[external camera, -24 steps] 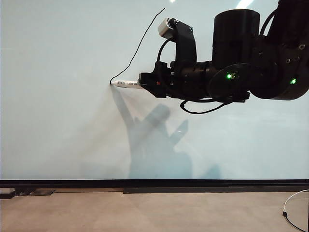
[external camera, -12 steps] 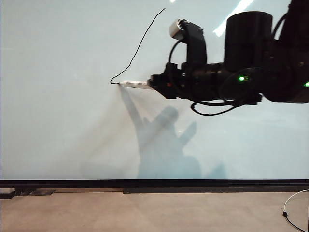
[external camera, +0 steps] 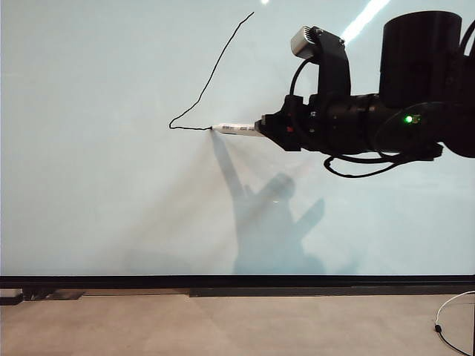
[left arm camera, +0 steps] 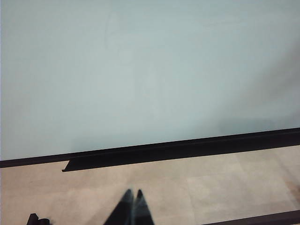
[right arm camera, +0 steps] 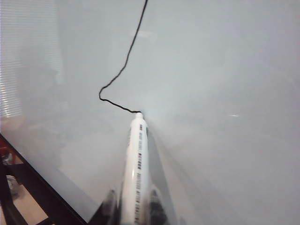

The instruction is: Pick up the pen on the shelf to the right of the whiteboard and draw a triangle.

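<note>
The whiteboard (external camera: 89,185) fills the exterior view. My right gripper (external camera: 262,127) reaches in level from the right, shut on the pen (external camera: 237,130), a slim white marker whose dark tip touches the board. The triangle's black line (external camera: 211,74) slants down-left from the top to a corner, then runs a short way right to the pen tip. The right wrist view shows the pen (right arm camera: 137,159) between the fingers of the right gripper (right arm camera: 136,206) and the line (right arm camera: 125,58) ending at its tip. My left gripper (left arm camera: 132,194) is shut and empty, low before the whiteboard (left arm camera: 140,70). The shelf is out of view.
A black strip (external camera: 237,282) runs along the board's lower edge, with a tan surface (external camera: 223,326) below it. A white cable (external camera: 454,305) lies at the lower right. The arm's shadow (external camera: 274,222) falls on the board under the pen.
My right gripper has slid right along the board with the pen, leaving a short level stroke from the line's lower corner. The left gripper has not moved.
</note>
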Available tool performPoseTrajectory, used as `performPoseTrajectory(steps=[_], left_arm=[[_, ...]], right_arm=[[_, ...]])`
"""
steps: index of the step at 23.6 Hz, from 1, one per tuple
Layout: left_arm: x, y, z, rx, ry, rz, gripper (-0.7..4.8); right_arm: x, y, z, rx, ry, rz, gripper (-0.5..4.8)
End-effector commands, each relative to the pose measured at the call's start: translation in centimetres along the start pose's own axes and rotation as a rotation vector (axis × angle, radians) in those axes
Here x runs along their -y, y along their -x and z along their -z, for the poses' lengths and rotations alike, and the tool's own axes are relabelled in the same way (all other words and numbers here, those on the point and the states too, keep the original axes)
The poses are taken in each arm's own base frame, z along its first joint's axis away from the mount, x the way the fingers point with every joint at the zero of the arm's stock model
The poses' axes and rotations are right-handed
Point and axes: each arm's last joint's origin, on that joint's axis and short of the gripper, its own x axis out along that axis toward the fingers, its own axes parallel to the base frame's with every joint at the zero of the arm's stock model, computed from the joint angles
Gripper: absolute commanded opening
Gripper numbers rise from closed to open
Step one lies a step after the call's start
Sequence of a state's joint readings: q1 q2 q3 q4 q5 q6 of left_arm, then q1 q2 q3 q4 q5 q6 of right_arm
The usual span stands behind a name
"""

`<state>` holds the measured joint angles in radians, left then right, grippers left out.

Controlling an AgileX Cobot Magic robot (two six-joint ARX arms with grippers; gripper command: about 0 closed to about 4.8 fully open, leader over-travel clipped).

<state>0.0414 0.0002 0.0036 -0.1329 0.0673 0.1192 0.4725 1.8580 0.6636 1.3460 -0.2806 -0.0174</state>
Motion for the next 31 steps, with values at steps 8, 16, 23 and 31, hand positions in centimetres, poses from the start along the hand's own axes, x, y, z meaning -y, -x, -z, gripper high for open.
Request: performPoseTrajectory(steps=[8,16,23,31], left_arm=[[0.0,0.0,-0.2,0.01,-0.001,-0.001,-0.05],[0.0,0.0,-0.2,0.01,-0.001,-0.001,-0.05],[0.0,0.0,-0.2,0.01,-0.002,-0.001,-0.05],[0.0,0.0,-0.2,0.01,-0.001,-0.001,-0.05]], right_arm=[[2.3,2.3,-0.8,0.01,0.034,0.159,-0.02],[4.3,6.0,-0.9,-0.007,0.049,0.269,-0.02],[6.4,9.2,-1.0,-0.028,0.064,0.375,-0.02],[7.5,12.1,-1.6,-0.036,0.099,0.45,-0.02]])
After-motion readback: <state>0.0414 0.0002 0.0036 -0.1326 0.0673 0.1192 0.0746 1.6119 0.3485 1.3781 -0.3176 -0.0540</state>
